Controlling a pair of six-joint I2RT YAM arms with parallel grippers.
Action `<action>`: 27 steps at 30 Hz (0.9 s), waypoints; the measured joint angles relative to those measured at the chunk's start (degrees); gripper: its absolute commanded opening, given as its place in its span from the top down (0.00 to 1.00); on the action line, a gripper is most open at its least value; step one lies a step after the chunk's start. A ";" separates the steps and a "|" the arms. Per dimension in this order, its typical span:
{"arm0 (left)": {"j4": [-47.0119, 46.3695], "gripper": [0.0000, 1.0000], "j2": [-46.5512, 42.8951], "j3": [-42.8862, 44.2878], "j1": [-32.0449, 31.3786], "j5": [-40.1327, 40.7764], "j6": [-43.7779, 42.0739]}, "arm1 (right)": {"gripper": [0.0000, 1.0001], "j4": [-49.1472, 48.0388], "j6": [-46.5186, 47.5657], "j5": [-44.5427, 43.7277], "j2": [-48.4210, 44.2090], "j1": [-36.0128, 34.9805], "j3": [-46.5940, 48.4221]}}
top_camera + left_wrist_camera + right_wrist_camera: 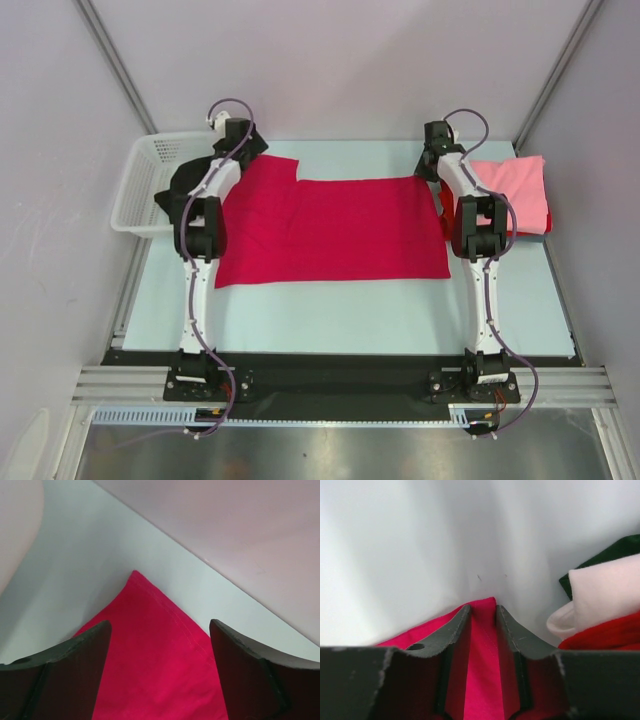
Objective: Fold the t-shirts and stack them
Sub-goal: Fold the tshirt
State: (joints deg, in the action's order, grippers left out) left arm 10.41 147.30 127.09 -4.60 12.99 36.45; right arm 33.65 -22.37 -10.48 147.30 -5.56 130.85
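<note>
A crimson-red t-shirt lies spread flat on the pale table. My left gripper hangs over its far left corner. In the left wrist view the jaws stand wide open with that corner lying between them, untouched. My right gripper is at the far right corner. In the right wrist view its fingers are close together with the shirt's corner lying between them. A folded light pink t-shirt lies on a folded red one at the right.
A white basket stands at the far left, with a black t-shirt hanging over its rim beside my left arm. The pink and red pile lies close to the right gripper, with a dark cloth behind it. Walls enclose the table.
</note>
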 measured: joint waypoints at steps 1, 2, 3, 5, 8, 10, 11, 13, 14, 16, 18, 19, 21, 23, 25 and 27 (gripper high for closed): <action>0.79 0.21 0.31 0.55 0.00 -0.09 0.48 | 0.69 -0.28 0.00 0.20 -0.02 0.00 -0.15; 1.95 0.23 0.74 1.40 0.00 -0.15 1.14 | 0.69 -0.70 -0.02 0.48 -0.11 0.02 -0.42; 2.93 0.24 1.27 2.27 0.02 -0.17 1.57 | 0.69 -1.05 -0.02 0.63 -0.22 0.02 -0.66; 4.44 0.24 2.16 3.85 0.04 -0.31 2.14 | 0.68 -1.73 -0.02 1.01 -0.50 0.02 -1.27; 6.29 0.23 2.56 4.61 -0.13 -0.31 2.14 | 0.68 -2.23 -0.02 1.57 -0.76 0.04 -1.86; 7.39 0.19 2.56 4.72 -0.39 0.13 2.01 | 0.68 -2.49 -0.04 2.47 -1.01 0.09 -2.27; 7.76 0.15 2.56 4.76 -0.50 0.28 1.42 | 0.68 -2.62 -0.07 2.89 -1.14 0.13 -2.47; 9.35 0.12 2.60 5.38 -0.72 0.31 0.28 | 0.68 -2.73 -0.13 3.87 -1.57 0.24 -3.17; 10.60 0.12 2.78 6.23 -0.81 0.28 -0.22 | 0.67 -2.75 -0.28 4.35 -1.86 0.39 -3.56; 13.00 0.12 3.15 8.24 -0.87 0.37 -1.44 | 0.67 -2.93 -0.52 5.31 -2.36 0.59 -4.42; 14.78 0.12 3.15 9.14 -0.83 0.66 -2.64 | 0.67 -3.34 -0.68 6.12 -2.73 0.81 -5.20; 15.58 0.12 3.15 9.38 -0.79 1.03 -3.54 | 0.67 -3.63 -0.81 6.58 -2.97 0.92 -5.64; 17.64 0.12 3.15 9.40 -0.76 1.79 -5.07 | 0.67 -4.00 -1.16 7.48 -3.41 1.07 -6.49; 19.74 0.12 3.15 9.40 -0.79 2.62 -6.08 | 0.67 -4.28 -1.38 8.24 -3.63 1.20 -6.93; 21.14 0.15 3.15 9.40 -1.05 3.65 -6.82 | 0.67 -4.44 -1.55 8.61 -3.76 1.29 -7.19; 22.29 0.13 3.15 9.40 -1.51 4.46 -8.00 | 0.67 -4.50 -1.57 8.90 -3.85 1.33 -7.34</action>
State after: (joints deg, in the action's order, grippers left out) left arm 32.71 150.45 136.49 -6.11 17.45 28.45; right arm 29.15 -23.94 -1.58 143.46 -4.23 123.50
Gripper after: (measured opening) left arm 0.857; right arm 0.327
